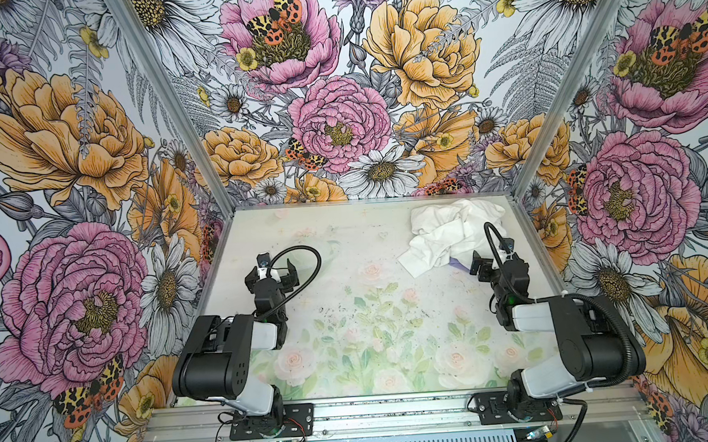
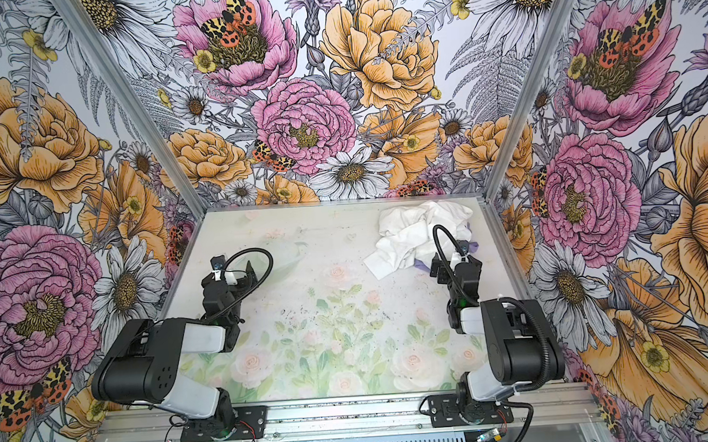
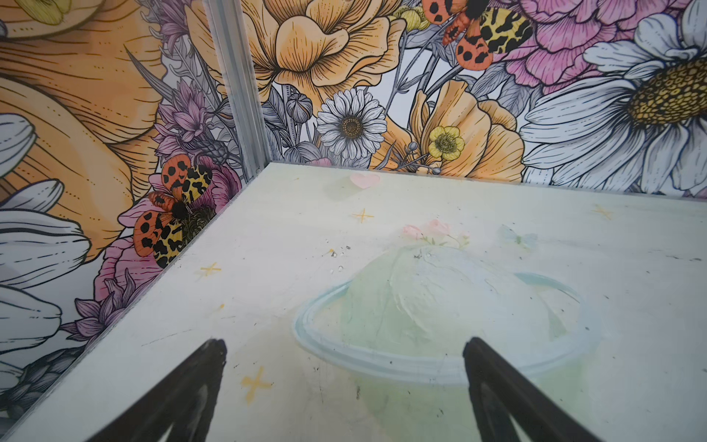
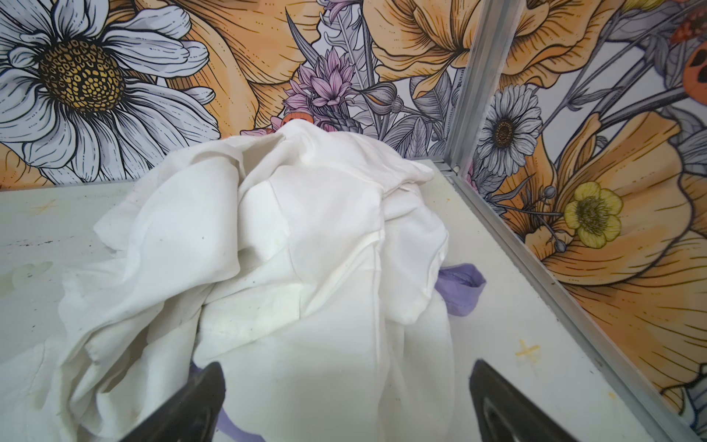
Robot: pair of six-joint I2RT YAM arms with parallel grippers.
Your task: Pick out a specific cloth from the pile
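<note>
Pile on pastel floral tabletop, flower-papered walls around.

A: First entry?
B: pile: white garments, soft, crumpled, heaped loosely in far right corner; one flat flap spread toward centre.
A: Second entry?
B: cloth: lavender-purple fabric, almost wholly buried under pile; small folds peeking out at near edge and right side.

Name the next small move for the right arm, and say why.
Probably ease the right gripper toward the fold of lavender shirt poking out beside the white pile and lower onto it. The jaws stand open and empty, white garments cover most of that shirt, and this fold lies bare on the table.
</note>
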